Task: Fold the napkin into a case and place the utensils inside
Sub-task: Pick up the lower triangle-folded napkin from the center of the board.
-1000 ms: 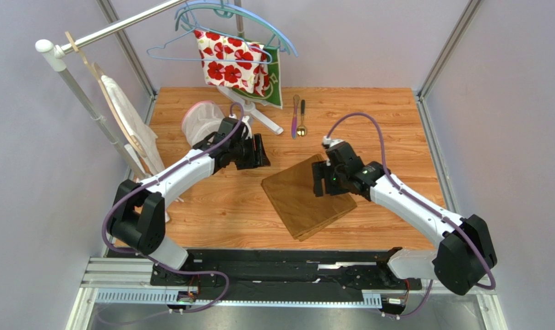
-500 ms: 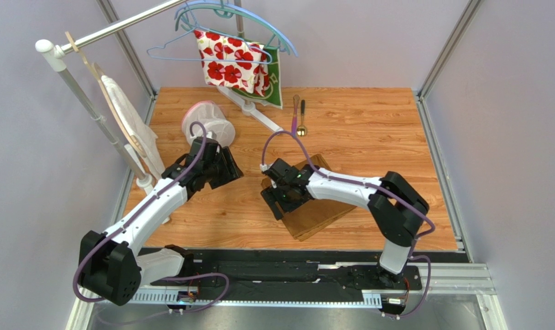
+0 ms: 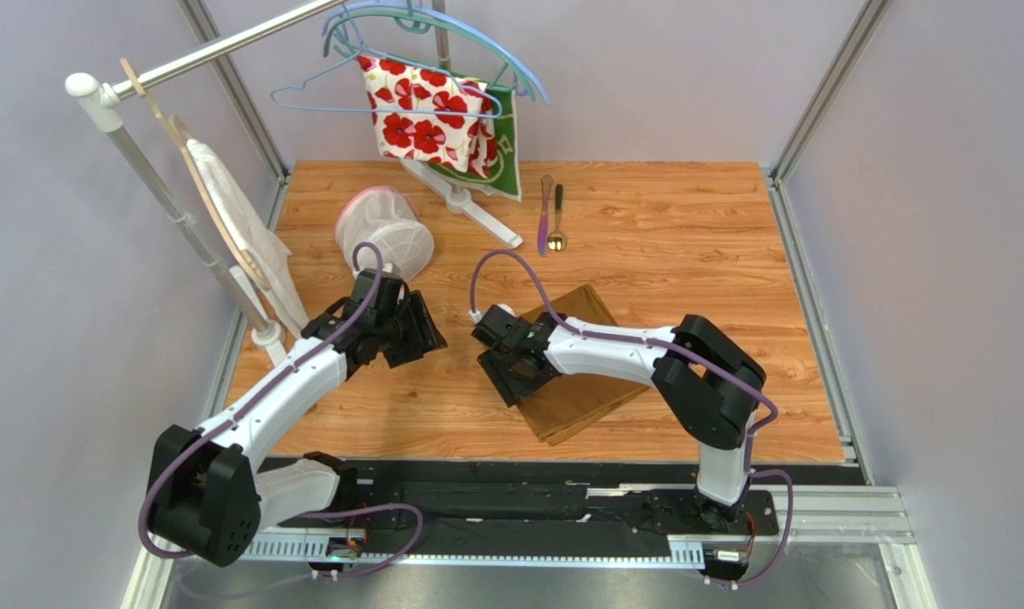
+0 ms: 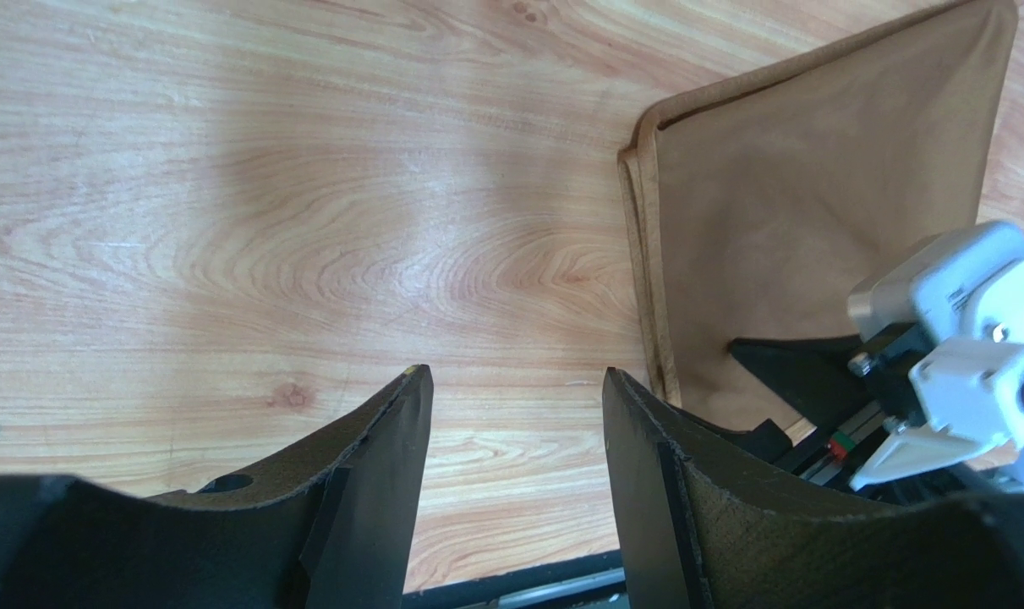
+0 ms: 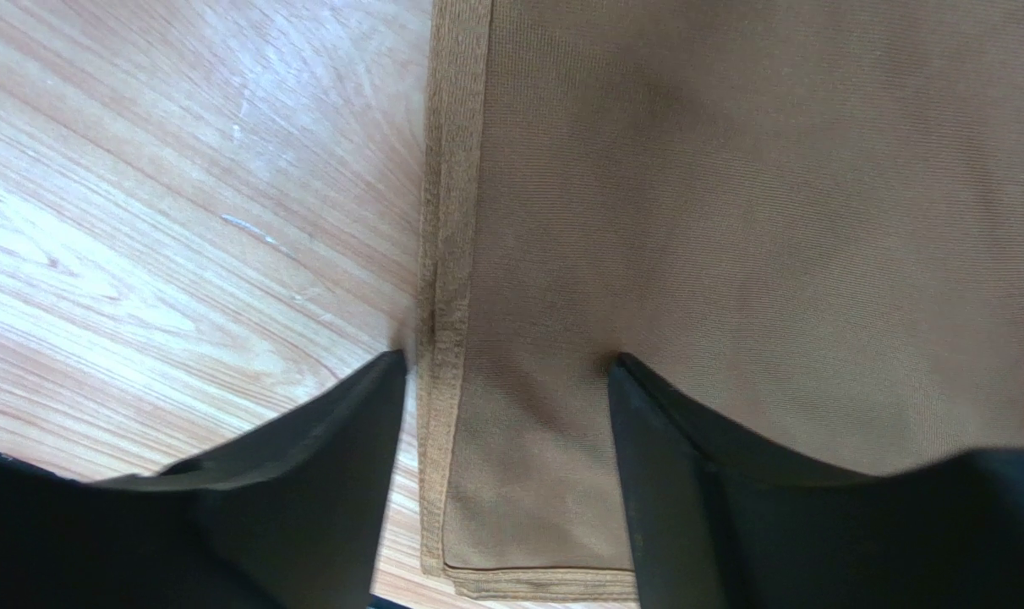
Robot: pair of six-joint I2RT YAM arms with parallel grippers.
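Table [image 3: 707, 241]: I see a wood-grain top with grey walls on three sides; everything loose lies on it.
Rail [image 3: 212, 51]: a white bar crosses the far left corner. It carries blue hangers [image 3: 409, 45] and a pale bag [image 3: 231, 209] that hangs down at the left.
Napkin [image 3: 599, 387]: golden-brown and folded flat into a broad rectangle of several layers. It lies skewed, near the middle of the table and toward the near edge. On my left wrist feed its stacked hems [image 4: 644, 216] show along one side.
Floral cloth [image 3: 422, 114]: white with red flowers, hung at the far edge with a green cloth [image 3: 514, 159] behind it.
Basket [image 3: 383, 231]: a white mesh tub tipped on its side, far left of the napkin and apart from it.
Left gripper [image 3: 428, 333]: its jaws are part open with nothing between them. It hangs over bare wood [image 4: 517, 381] just left of the napkin and does not touch it.
Right gripper [image 3: 510, 374]: it is down at the napkin's left edge with the jaws apart. On my right wrist feed [image 5: 504, 362] one finger sits on the wood beside the hem and the other on the cloth [image 5: 758, 229], with the hem between them. I can't see any fold pinched.
Utensils: a purple-pink knife [image 3: 545, 213] and a gold-bowled spoon [image 3: 556, 222] lie side by side. They are at the far middle of the table, well apart from the napkin.
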